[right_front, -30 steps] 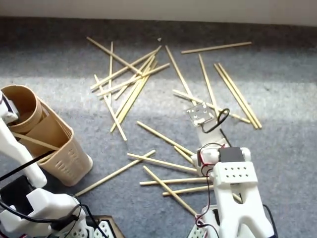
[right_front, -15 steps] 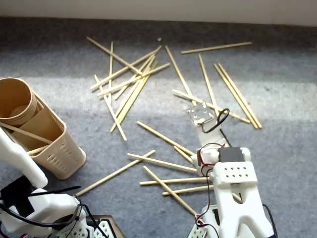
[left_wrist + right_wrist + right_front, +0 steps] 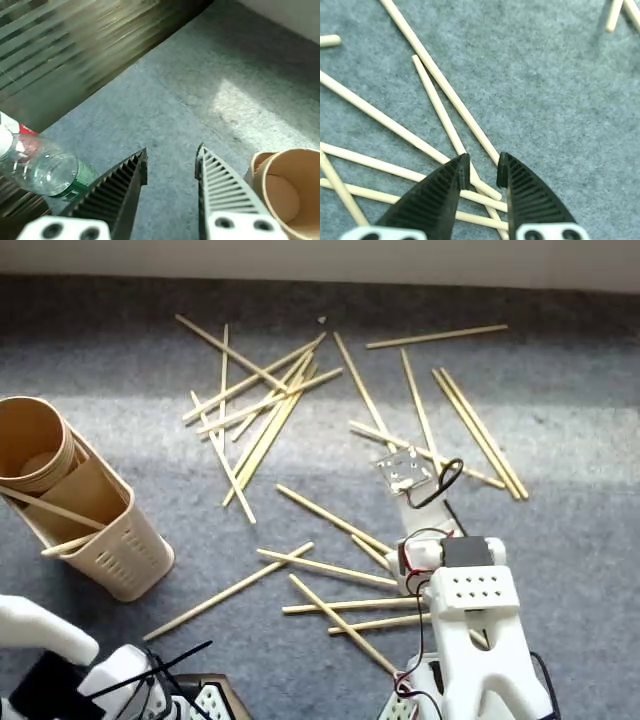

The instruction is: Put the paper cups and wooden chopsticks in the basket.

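Left gripper part open, empty, just beside the paper cups. Right gripper fingers a sliver apart over crossed chopsticks, nothing clamped. The basket holds the nested cups and two chopsticks; other chopsticks lie scattered on the grey carpet beyond

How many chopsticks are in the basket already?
2. One long chopstick lies across the basket's opening, beside the paper cups. A second chopstick pokes out next to it, nearer the arms. More may be hidden inside.
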`<state>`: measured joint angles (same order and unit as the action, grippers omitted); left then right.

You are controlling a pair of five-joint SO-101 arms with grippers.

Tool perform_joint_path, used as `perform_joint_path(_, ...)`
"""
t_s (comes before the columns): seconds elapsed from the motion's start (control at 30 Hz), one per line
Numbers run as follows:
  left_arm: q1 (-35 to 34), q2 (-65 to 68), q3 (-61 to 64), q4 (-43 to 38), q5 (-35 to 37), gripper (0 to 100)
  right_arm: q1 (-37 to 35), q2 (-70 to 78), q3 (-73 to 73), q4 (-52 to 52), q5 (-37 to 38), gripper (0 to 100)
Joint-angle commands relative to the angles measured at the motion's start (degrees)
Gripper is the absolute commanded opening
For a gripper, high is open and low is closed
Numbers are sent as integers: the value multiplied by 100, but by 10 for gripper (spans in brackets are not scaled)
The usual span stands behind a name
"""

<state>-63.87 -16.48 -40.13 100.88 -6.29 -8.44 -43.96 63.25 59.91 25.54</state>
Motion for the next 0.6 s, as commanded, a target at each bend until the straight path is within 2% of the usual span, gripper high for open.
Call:
perform_joint_path(0.0, -259, -699, 1411, 18, -1029, 181, 48, -22, -40, -4, -53, 112)
perform_joint_path(0.17, 365, -1385, 4558, 0, -2136, 181, 48, -13, -40, -4, -53, 112)
perform_joint_path(0.3, 1138, -1604, 6624, -132, -2321, 181, 48, 13, -40, -4, -53, 112)
perform_joint_path(0.43, 1385, -1736, 7855, -888, -2312, 181, 66, 13, -40, 13, -53, 112)
perform_joint_path(0.57, 1393, -1780, 8585, -1679, -2312, 181, 57, 4, -40, 13, -53, 112)
